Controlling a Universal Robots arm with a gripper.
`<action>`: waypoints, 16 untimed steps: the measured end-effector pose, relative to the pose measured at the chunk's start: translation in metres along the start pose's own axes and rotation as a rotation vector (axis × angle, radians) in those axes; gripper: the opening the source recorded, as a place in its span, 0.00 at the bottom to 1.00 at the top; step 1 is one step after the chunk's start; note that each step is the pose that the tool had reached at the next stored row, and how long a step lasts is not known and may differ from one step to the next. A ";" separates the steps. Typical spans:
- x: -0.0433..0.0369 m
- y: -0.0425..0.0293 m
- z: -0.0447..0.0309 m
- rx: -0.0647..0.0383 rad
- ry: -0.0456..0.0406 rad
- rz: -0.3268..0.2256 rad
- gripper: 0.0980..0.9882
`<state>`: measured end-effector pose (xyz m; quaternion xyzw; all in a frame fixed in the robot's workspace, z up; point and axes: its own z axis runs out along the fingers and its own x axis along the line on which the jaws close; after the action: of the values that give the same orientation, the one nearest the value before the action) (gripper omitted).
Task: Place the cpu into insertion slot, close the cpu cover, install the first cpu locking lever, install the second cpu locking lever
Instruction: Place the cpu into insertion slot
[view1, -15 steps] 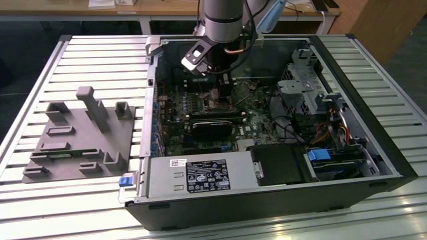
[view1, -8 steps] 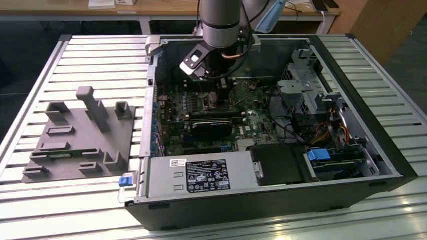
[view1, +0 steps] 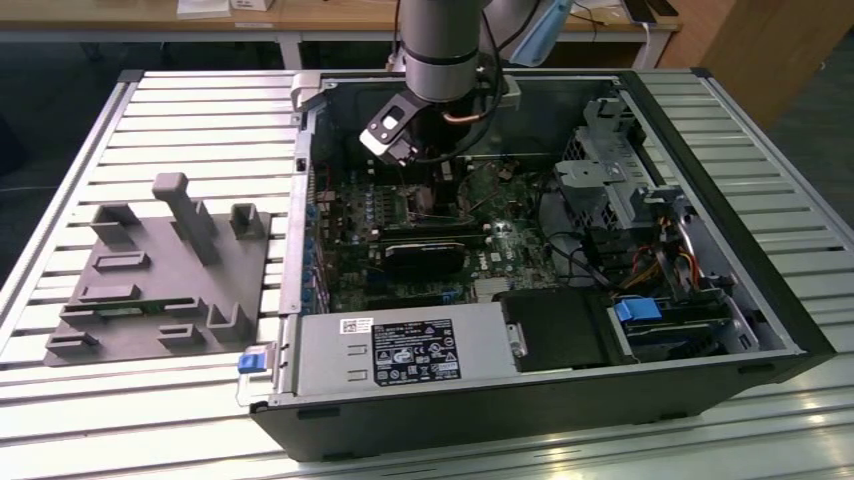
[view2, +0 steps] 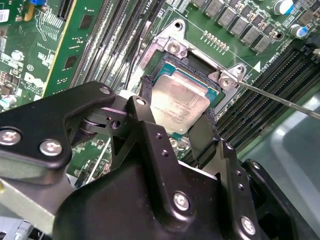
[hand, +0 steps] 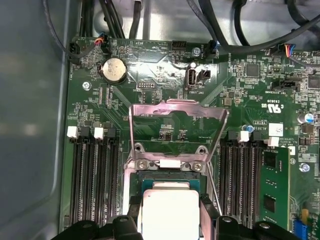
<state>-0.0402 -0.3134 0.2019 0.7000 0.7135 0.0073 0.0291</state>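
My hand (view2: 178, 100) gripped the cpu (hand: 170, 212) right over the insertion slot (view2: 197, 64), and the cpu cover (hand: 175, 106) beyond it stood open, so nothing was locked yet.

1. Between the jaws: cpu (view2: 181, 104), pale silver-grey, faintly mottled.
2. The gripper (view2: 178, 100): plain matte black.
3. Beyond the jaws: cpu cover (hand: 176, 103), shiny silver; circuit board (hand: 165, 75), green with fine pale print.

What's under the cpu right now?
The insertion slot: its dark frame and silver rim show around the cpu, held in the gripper. The slot's centre is covered by the chip. The cpu cover stands open.
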 end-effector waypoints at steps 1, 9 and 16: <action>0.0000 0.0000 0.0007 0.000 0.0000 0.000 0.50; 0.0001 -0.0001 0.0036 0.000 -0.0002 0.004 0.50; 0.0002 0.0007 0.0054 0.000 -0.0007 0.013 0.50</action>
<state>-0.0393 -0.3134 0.1965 0.7046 0.7089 0.0071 0.0291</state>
